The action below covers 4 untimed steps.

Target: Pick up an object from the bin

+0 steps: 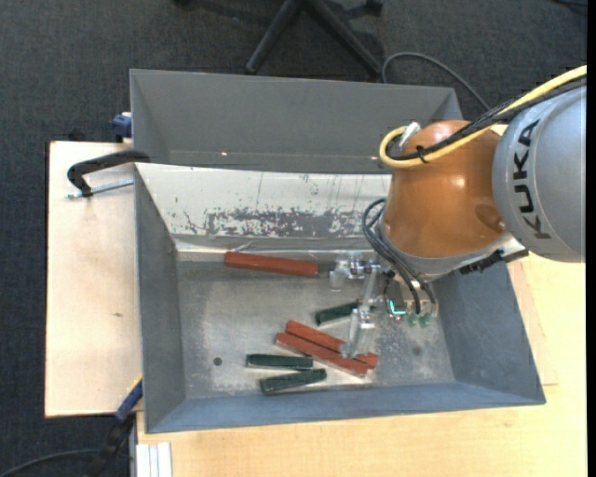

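The grey metal bin sits on a pale wooden surface, with dark carpet floor around it. The black legs of a chair base stand on that floor beyond the bin's back wall.

The arm comes in over the bin's right wall, and its orange cover hangs above the right half of the bin floor. Below the cover, the pincer is low over the floor, right of centre. Whether it is open or closed cannot be told, and nothing can be seen in its hold.

Its tip is at the right end of two red bars that lie overlapped at an angle, just toward the front wall. A short dark green bar lies just beside it on the left. Two more dark green bars lie near the front wall, left of the red pair. A long red bar lies along the foot of the back wall, well apart from the rest.
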Available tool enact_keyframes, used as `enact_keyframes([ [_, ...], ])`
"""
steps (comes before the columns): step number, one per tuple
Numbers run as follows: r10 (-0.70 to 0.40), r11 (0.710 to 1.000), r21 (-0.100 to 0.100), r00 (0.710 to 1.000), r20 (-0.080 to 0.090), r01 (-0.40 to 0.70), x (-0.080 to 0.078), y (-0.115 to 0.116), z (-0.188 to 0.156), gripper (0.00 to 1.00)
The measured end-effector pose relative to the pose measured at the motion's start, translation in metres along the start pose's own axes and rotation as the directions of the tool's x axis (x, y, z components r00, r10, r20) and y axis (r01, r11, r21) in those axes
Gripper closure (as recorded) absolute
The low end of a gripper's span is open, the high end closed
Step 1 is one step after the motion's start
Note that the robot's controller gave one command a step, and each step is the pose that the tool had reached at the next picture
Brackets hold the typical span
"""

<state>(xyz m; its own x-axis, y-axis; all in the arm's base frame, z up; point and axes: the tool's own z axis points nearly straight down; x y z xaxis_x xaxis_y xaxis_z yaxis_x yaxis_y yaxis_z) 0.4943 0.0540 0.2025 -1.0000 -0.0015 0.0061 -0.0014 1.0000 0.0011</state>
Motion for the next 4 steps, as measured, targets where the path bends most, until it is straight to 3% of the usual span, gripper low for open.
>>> enact_keyframes([
  [1,-0.04,0.999,0.001,0.999,0.005,0.04,-0.062,-0.027,0.134,0.0],
  [2,-0.142,0.99,0.003,0.99,0.012,0.142,-0.07,-0.071,0.131,0.0],
  [3,-0.085,0.996,0.0,0.996,0.013,0.085,-0.082,-0.049,0.131,0.0],
  [4,-0.085,0.996,0.0,0.996,0.012,0.085,-0.084,-0.048,0.13,0.0],
])
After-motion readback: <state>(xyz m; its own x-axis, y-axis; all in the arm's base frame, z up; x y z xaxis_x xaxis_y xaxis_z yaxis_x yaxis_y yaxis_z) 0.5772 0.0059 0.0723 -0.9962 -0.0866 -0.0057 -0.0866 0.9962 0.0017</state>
